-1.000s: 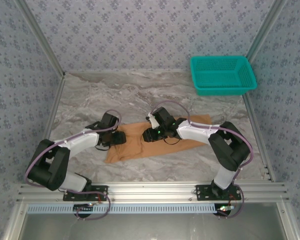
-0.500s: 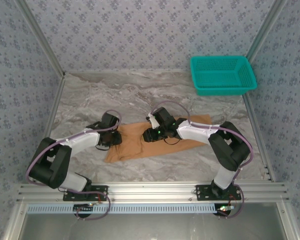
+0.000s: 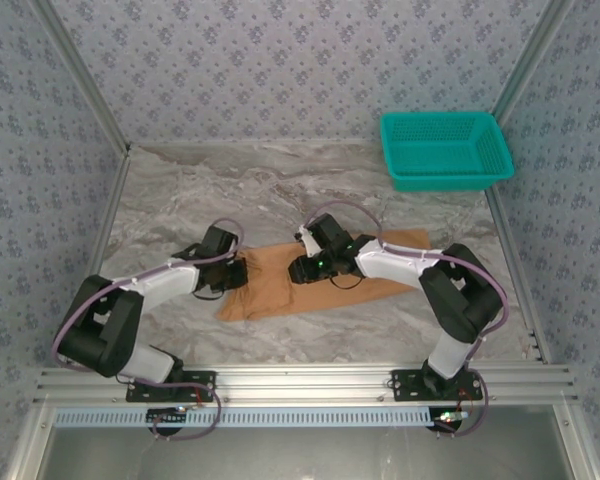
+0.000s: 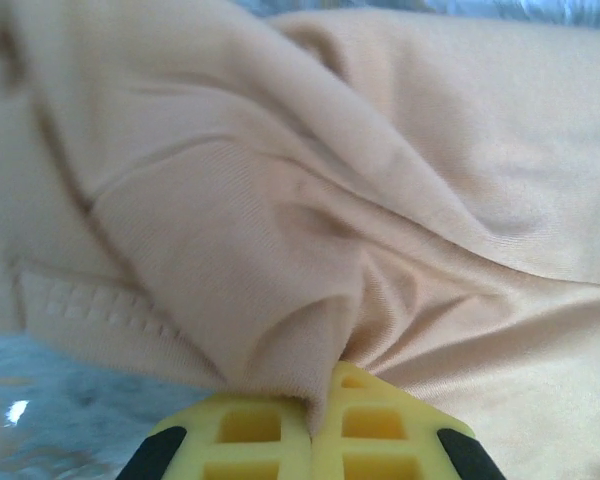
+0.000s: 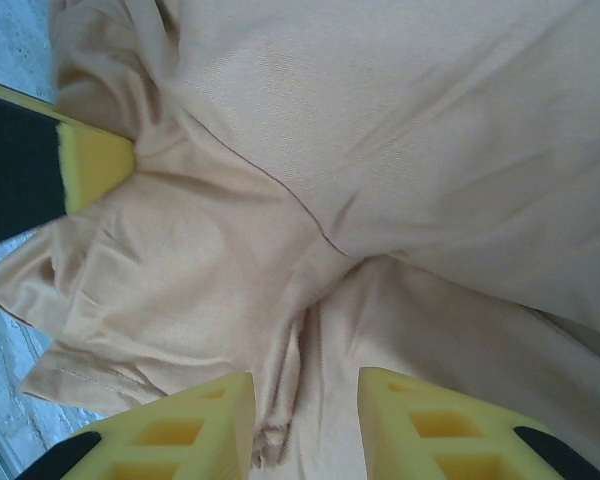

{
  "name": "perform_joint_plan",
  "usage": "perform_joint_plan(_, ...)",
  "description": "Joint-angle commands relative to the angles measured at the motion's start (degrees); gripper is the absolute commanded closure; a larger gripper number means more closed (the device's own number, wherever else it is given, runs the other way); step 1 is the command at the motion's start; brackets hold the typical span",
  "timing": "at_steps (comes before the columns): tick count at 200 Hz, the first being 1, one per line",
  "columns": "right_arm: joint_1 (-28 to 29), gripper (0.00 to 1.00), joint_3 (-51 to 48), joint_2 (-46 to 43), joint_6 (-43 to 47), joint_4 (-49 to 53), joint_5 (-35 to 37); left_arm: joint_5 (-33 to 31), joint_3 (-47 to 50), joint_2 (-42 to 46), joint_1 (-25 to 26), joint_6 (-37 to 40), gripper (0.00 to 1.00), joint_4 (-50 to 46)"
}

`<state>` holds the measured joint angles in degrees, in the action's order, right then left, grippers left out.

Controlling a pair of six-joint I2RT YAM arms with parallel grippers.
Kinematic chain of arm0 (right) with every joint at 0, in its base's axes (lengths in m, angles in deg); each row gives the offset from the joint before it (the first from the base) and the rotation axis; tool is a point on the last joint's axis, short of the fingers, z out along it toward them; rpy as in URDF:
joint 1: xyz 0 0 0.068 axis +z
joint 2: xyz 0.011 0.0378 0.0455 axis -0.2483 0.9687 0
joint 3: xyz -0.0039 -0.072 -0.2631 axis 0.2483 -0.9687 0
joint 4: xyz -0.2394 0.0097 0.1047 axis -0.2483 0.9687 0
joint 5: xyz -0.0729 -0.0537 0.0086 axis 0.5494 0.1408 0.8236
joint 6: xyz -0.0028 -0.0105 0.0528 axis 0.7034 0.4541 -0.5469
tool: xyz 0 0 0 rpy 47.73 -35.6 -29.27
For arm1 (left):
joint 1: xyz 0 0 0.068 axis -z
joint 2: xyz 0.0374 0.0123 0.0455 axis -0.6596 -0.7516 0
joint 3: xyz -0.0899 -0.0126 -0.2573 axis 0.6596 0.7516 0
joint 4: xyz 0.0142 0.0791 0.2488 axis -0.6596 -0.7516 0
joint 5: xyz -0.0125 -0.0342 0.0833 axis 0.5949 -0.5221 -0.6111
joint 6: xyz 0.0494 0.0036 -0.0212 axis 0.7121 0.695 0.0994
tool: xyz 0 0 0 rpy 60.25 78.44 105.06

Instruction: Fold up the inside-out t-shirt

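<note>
At the left end of the inside-out t-shirt (image 3: 280, 292), which lies on the surface (image 3: 230, 190), the left claw (image 4: 313, 400) is clenched on a fold, evidently to carry it over. The right claw (image 5: 305, 392) straddles a mid-shirt crease, probably anchoring; its grip is undeterminable.

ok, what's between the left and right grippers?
Wrinkled fabric of the t-shirt spans the gap from the left gripper, shut on it, to the right gripper, as the top external view shows.

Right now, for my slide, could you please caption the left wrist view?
Left gripper shut on a pinched fold of the orange-tan inside-out t-shirt, marble table at lower left.
</note>
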<state>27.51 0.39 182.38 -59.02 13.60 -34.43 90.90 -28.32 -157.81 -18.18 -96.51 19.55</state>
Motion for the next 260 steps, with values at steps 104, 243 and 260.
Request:
perform_joint_plan(104,-11.64,0.65,1.58,-8.05,6.12,14.17,1.12,-17.64,-13.41,6.85,-15.88,5.00,1.00,-33.75)
perform_joint_plan(243,-18.91,0.65,-1.59,-4.10,7.78,15.45,1.65,-3.75,-30.89,1.24,2.46,-13.13,1.00,-32.88)
perform_joint_plan(260,-18.97,0.65,-1.71,-3.25,7.46,15.02,1.44,-2.49,-31.10,-0.49,5.51,-17.65,1.00,-28.12)
